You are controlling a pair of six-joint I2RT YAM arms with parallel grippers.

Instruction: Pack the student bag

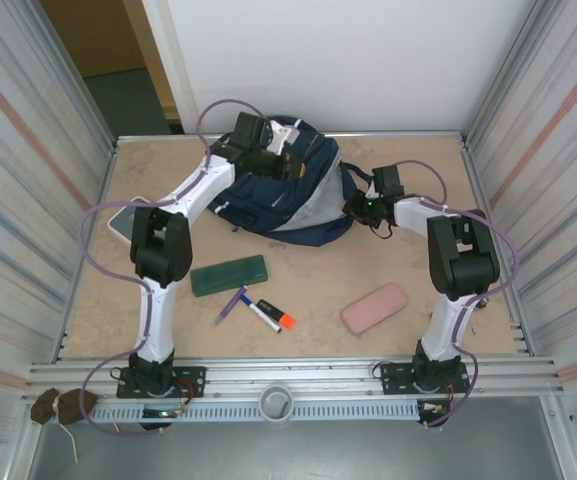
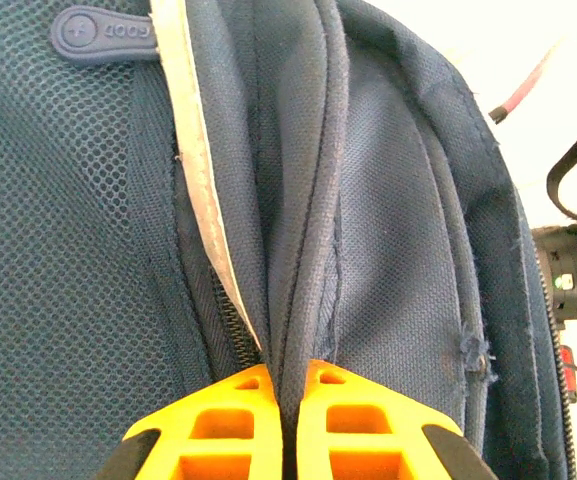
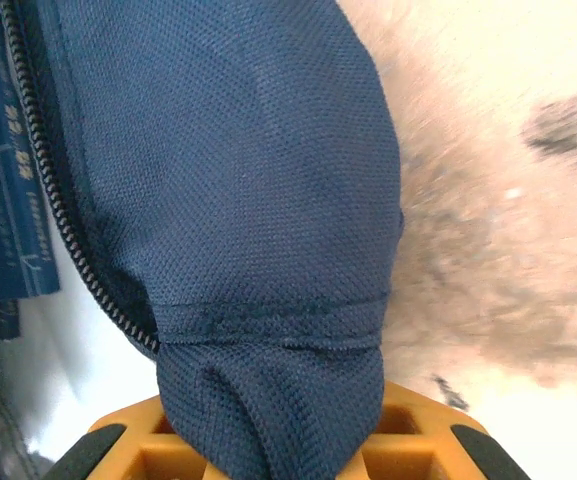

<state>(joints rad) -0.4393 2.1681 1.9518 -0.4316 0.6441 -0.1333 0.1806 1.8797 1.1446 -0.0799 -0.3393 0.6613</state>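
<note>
L claw (image 2: 289, 400) was shut on a fold of the student bag (image 1: 293, 200), fabric pinched btw both fingers. R claw (image 3: 273, 440) clamped a bunched corner of same bag, beside its zipper (image 3: 63, 200). Bag lay far-centre on the surface (image 1: 318, 290); interior hidden, couldn't tell contents. Green case (image 1: 229, 275), pens (image 1: 266, 312) and pink case (image 1: 375, 307) lay loose on surface, nearer the arm bases.

Soft, even overhead light; faint shadows on the table (image 1: 318, 285). Right wrist view: table smeared and glaring white (bottom corner worst), student bag (image 3: 248, 180) weave sharp.
</note>
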